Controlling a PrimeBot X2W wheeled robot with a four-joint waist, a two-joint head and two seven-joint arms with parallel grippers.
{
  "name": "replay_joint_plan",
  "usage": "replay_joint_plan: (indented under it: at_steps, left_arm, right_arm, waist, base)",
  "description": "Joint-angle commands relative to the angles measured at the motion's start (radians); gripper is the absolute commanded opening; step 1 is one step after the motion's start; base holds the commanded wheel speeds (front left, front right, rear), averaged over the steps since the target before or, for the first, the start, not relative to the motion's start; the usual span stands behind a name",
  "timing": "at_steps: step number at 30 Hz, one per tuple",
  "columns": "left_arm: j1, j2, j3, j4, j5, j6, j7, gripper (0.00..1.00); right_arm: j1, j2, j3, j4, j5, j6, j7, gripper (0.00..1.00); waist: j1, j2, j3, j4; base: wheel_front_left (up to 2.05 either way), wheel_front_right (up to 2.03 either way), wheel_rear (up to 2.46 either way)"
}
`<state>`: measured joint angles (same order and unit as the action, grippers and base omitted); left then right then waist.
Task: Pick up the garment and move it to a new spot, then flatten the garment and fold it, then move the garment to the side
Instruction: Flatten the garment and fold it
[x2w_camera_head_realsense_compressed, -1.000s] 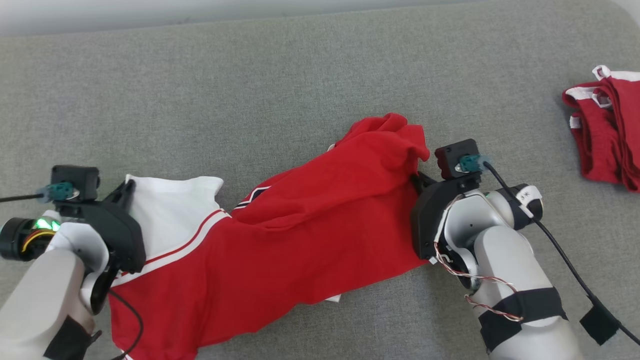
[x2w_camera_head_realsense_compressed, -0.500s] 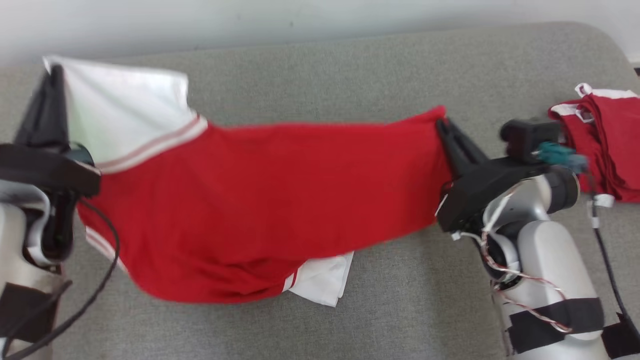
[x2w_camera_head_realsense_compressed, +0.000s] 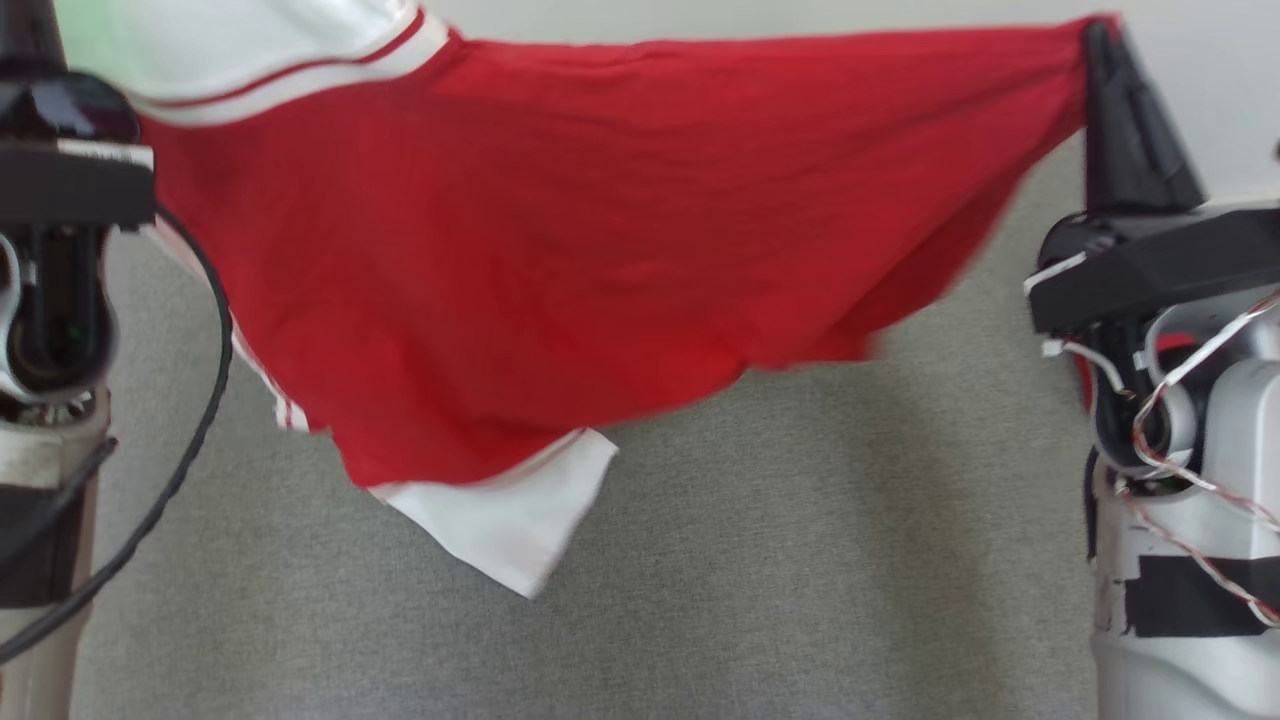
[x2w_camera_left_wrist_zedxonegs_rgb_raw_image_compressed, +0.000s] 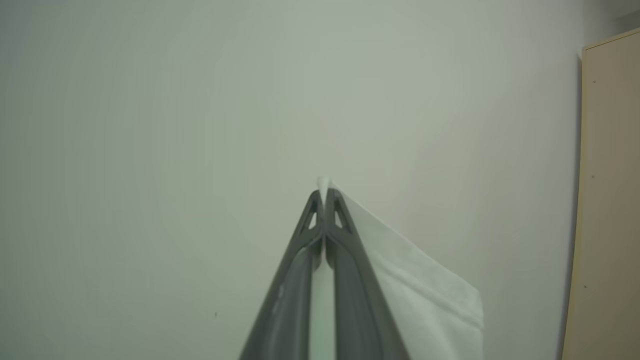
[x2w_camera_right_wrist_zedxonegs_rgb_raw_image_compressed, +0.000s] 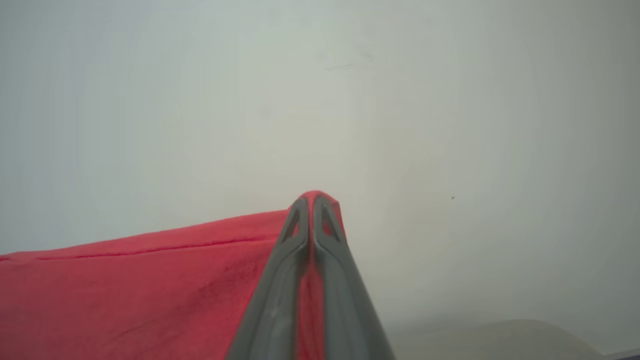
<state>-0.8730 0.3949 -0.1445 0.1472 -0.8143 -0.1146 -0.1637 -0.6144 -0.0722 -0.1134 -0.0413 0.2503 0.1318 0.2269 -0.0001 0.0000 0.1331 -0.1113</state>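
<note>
The garment (x2w_camera_head_realsense_compressed: 560, 230) is red with white sleeves and white-and-red trim. It hangs stretched between my two grippers, clear of the grey surface, with a white sleeve (x2w_camera_head_realsense_compressed: 510, 520) dangling lowest. My left gripper (x2w_camera_left_wrist_zedxonegs_rgb_raw_image_compressed: 324, 195) is shut on a white corner of the garment (x2w_camera_left_wrist_zedxonegs_rgb_raw_image_compressed: 415, 280); in the head view its dark finger (x2w_camera_head_realsense_compressed: 28, 35) stands at the top left. My right gripper (x2w_camera_head_realsense_compressed: 1098, 40) at the top right is shut on a red corner. In the right wrist view the garment (x2w_camera_right_wrist_zedxonegs_rgb_raw_image_compressed: 140, 295) spreads leftward from my right gripper (x2w_camera_right_wrist_zedxonegs_rgb_raw_image_compressed: 312, 202).
A grey padded surface (x2w_camera_head_realsense_compressed: 800, 560) lies under the garment. A pale wall (x2w_camera_left_wrist_zedxonegs_rgb_raw_image_compressed: 150, 125) stands behind, with a beige cabinet panel (x2w_camera_left_wrist_zedxonegs_rgb_raw_image_compressed: 610, 200) at its right edge. A black cable (x2w_camera_head_realsense_compressed: 205, 400) loops beside my left arm. A sliver of red cloth (x2w_camera_head_realsense_compressed: 1083, 375) peeks behind my right wrist.
Both grippers have risen and spread apart, lifting the garment off the surface until it hangs taut. The head camera has tilted, and the red pile at the right is now mostly hidden behind my right wrist.
</note>
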Motion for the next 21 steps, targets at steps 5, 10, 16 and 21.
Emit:
replay_joint_plan:
  at_steps: [5, 10, 16, 21]
  left_arm:
    - [-0.088, 0.004, -0.011, -0.049, -0.008, -0.001, 0.031, 0.0]
    - [-0.172, -0.017, 0.005, -0.106, -0.022, 0.01, 0.016, 0.0]
    - [-0.209, -0.022, -0.031, -0.126, -0.026, 0.016, 0.07, 0.0]
    - [-0.213, -0.024, -0.053, -0.089, -0.007, 0.028, 0.086, 0.0]
  right_arm:
    - [-0.044, -0.035, -0.012, -0.033, -0.037, -0.003, -0.008, 0.0]
    - [-0.077, -0.052, -0.029, -0.071, -0.048, -0.003, -0.039, 0.0]
    - [-0.061, -0.055, -0.017, -0.071, -0.046, -0.003, -0.041, 0.0]
    - [-0.076, -0.065, 0.016, -0.031, -0.041, -0.003, -0.025, 0.0]
  waist:
    - [0.0001, 0.0, -0.045, -0.029]
    - [0.0001, 0.0, -0.049, -0.041]
    - [0.0001, 0.0, -0.044, -0.045]
    - [0.0001, 0.0, -0.011, -0.05]
  base:
    - [0.0, 0.0, 0.0]
    - [0.0, 0.0, 0.0]
    - [0.0, 0.0, 0.0]
    - [0.0, 0.0, 0.0]
